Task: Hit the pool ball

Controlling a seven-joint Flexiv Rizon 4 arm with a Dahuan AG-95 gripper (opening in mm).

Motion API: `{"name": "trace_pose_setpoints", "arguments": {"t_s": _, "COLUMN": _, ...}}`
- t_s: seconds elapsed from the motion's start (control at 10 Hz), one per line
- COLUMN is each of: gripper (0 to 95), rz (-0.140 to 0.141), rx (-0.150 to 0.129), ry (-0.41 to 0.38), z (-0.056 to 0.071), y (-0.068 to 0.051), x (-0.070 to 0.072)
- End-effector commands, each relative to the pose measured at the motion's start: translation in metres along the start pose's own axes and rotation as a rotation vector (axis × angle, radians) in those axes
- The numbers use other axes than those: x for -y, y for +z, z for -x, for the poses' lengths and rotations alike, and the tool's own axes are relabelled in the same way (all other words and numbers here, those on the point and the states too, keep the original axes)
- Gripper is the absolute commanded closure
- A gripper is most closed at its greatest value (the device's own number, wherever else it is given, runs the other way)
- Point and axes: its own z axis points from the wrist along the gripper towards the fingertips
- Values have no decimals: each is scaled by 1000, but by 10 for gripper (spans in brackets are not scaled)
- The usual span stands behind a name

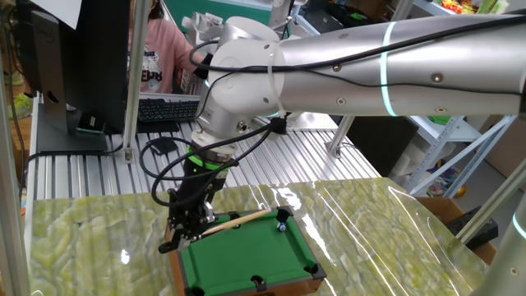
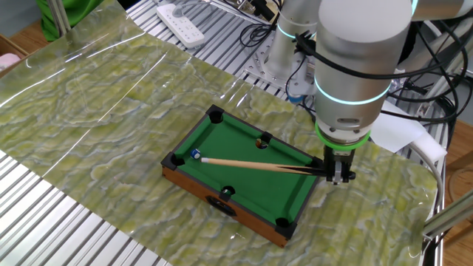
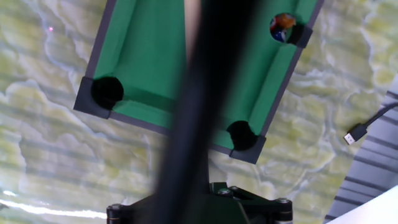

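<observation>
The miniature green pool table (image 2: 244,222) lies on the marbled green mat. The pale bluish-white pool ball (image 2: 196,154) sits by the far corner pocket, just ahead of the cue tip; it also shows in one fixed view (image 1: 282,224). My gripper (image 2: 338,174) hangs at the table's opposite short end and is shut on the black end of the thin tan cue stick (image 2: 259,165), which lies low along the felt. In the hand view the cue (image 3: 205,93) is a dark blur up the middle, and the pool ball is out of frame.
A second glossy orange-and-blue marble (image 3: 282,26) sits at a side pocket (image 2: 262,142). A USB cable end (image 3: 357,134) lies on the mat to the right. A power strip (image 2: 185,15), a keyboard (image 1: 168,107) and a seated person (image 1: 160,49) are beyond the mat.
</observation>
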Motion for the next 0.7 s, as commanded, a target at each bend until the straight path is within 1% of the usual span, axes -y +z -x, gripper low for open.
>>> {"name": "trace_pose_setpoints", "arguments": {"t_s": 0.1, "gripper": 950, "rz": 3, "rx": -4, "ry": -59, "z": 0, "y": 0, "x": 0}}
{"name": "trace_pose_setpoints", "arguments": {"t_s": 0.3, "gripper": 950, "rz": 1, "rx": 0, "ry": -103, "z": 0, "y": 0, "x": 0}}
{"name": "trace_pose_setpoints", "arguments": {"t_s": 0.4, "gripper": 950, "rz": 1, "rx": -3, "ry": -113, "z": 0, "y": 0, "x": 0}}
{"name": "trace_pose_setpoints", "arguments": {"t_s": 0.7, "gripper": 950, "rz": 0, "rx": -8, "ry": -102, "z": 0, "y": 0, "x": 0}}
